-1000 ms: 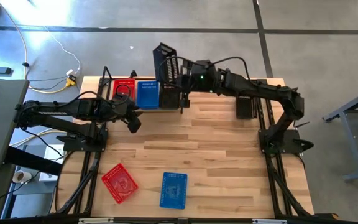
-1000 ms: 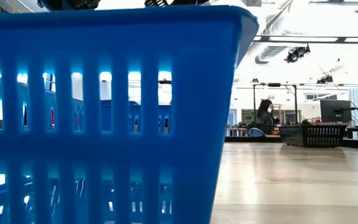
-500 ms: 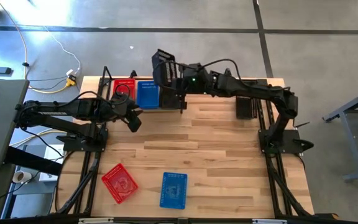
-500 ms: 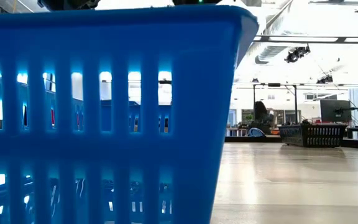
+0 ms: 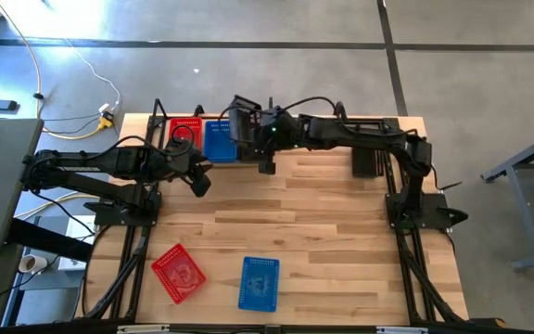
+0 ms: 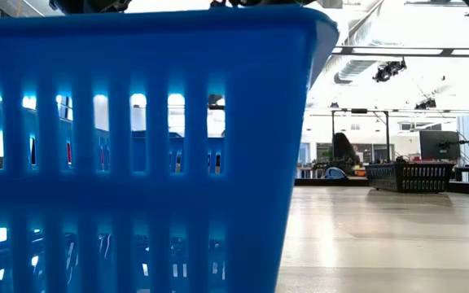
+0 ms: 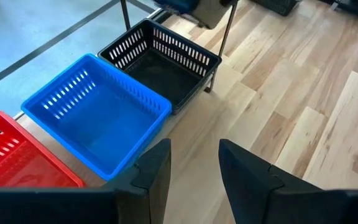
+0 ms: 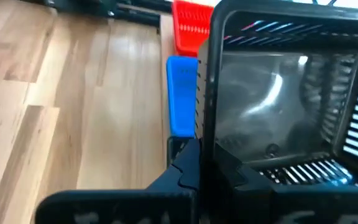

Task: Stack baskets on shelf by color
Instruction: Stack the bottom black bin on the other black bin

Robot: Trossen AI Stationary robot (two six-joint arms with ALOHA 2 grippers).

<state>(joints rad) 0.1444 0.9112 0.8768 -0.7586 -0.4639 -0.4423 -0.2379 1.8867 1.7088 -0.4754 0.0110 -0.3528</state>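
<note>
My right gripper is shut on a black basket and holds it over the far-edge shelf. A red basket, a blue basket and a black basket stand side by side on their bottoms on the shelf. My left gripper hovers open in front of them, over bare table. Another red basket and blue basket lie on the table's near part. The low view is filled by that blue basket. My right gripper holds the black basket by one side wall, pinched at the rim with one finger outside and the other inside. The basket is lifted clear and tilted, above the shelf's black basket.
A further black basket lies on the table's far right by the right arm's base, and shows in the low view. The table's middle is bare wood. A person sits in the room behind.
My right gripper has carried the black basket down toward the shelf, and the basket has tipped from nearly upright toward level. The left arm has kept still.
</note>
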